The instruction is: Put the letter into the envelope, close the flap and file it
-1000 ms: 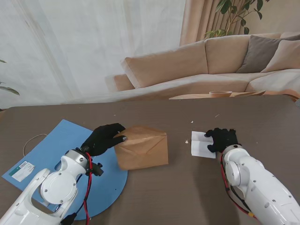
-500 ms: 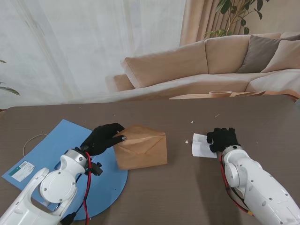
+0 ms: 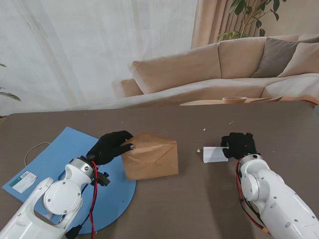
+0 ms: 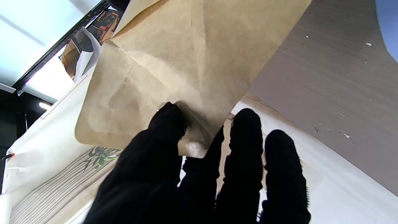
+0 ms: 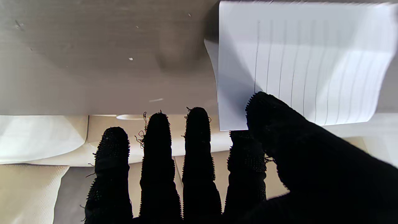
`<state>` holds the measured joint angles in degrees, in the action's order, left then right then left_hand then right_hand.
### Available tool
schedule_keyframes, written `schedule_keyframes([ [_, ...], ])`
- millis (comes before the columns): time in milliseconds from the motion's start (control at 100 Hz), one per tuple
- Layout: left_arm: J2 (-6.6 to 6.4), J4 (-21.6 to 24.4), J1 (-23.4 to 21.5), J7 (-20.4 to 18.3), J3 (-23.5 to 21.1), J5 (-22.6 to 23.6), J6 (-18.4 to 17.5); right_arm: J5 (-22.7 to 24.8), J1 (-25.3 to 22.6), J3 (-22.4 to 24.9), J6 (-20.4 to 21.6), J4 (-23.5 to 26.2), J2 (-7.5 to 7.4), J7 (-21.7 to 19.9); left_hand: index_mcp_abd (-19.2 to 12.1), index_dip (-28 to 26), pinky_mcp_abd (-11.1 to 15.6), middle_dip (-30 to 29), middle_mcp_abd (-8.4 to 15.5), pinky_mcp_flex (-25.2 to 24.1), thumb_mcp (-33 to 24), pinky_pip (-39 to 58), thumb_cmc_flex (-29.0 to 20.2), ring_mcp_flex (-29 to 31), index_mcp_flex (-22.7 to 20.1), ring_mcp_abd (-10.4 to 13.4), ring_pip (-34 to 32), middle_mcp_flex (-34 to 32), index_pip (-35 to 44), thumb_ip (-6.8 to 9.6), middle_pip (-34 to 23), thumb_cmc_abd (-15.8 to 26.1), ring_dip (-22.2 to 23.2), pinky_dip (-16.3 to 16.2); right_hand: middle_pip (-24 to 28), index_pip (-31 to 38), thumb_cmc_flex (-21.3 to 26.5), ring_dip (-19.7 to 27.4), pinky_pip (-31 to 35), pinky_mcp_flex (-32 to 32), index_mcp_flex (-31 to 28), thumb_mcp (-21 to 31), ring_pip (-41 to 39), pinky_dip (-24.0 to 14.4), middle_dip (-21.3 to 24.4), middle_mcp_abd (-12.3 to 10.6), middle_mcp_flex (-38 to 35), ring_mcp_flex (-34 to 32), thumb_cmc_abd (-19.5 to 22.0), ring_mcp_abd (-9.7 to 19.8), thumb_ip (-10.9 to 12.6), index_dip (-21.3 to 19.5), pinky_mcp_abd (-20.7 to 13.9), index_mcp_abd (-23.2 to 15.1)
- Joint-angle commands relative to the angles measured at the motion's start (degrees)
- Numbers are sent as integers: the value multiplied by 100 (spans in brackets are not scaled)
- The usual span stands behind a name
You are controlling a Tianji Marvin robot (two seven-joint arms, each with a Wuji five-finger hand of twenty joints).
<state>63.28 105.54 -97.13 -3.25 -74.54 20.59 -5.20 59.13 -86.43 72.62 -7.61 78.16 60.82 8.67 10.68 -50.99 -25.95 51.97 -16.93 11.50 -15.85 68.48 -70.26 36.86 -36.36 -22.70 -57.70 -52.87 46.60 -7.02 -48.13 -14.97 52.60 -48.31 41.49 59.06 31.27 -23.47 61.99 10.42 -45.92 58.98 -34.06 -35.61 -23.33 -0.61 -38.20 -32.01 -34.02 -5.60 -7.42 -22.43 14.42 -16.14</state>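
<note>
Letter (image 3: 215, 154) pinched by right hand (image 3: 239, 145), well right of envelope (image 3: 150, 156), whose flap corner is gripped by left hand (image 3: 109, 147).

Workspace with a printed living-room backdrop, with a work table set up in front of the seating.

Printed across the far side, a long beige sectional sofa (image 3: 219, 67) with a grey cushion (image 3: 279, 56) and a paler one just beside it at far right; behind its right end, a leafy houseplant (image 3: 251, 17) against tan drapes (image 3: 212, 20); sheer white curtains (image 3: 94, 50) covering the far left wall, daylight coming through. Nearest, a brown wood-grain table (image 3: 164, 199) carrying a blue folder (image 3: 60, 159) at left; in the print just past its far right edge, a roll of tape (image 3: 234, 100) on a low surface.
</note>
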Motion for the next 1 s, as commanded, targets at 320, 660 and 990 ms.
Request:
schedule_keyframes([
  [320,24,34,38,-109,36,42,50,-145,-702,529,133,1042,113,48,-345,-400,-43,1,54,-21,-496,163,-371,105,-358,49,-112,-61,651,137,-161,122,147,19,87,176,163,-167,551,708,20,95,-294,-4,-53,93,-917,-1029,-67,-217,-20,-219,232,218],
  [660,40,38,104,-48,115,87,183,-489,-1439,921,379,2111,191,-44,-350,-383,-46,-11,34,3,-490,188,-371,122,-353,53,-128,-69,668,141,-168,118,149,9,864,397,678,-958,1757,1732,284,2,-1802,-411,-705,577,-1755,-2164,59,-447,-55,-789,526,901],
  [990,89,-22,246,157,198,191,406,-1260,-1966,1004,502,2999,296,-109,-367,-376,-79,-26,6,36,-477,232,-371,157,-357,38,-155,-83,676,145,-169,105,149,-10,1240,545,798,-1207,2109,1864,401,8,-2314,-673,-1022,758,-1803,-2311,151,-489,-42,-1106,666,1218],
])
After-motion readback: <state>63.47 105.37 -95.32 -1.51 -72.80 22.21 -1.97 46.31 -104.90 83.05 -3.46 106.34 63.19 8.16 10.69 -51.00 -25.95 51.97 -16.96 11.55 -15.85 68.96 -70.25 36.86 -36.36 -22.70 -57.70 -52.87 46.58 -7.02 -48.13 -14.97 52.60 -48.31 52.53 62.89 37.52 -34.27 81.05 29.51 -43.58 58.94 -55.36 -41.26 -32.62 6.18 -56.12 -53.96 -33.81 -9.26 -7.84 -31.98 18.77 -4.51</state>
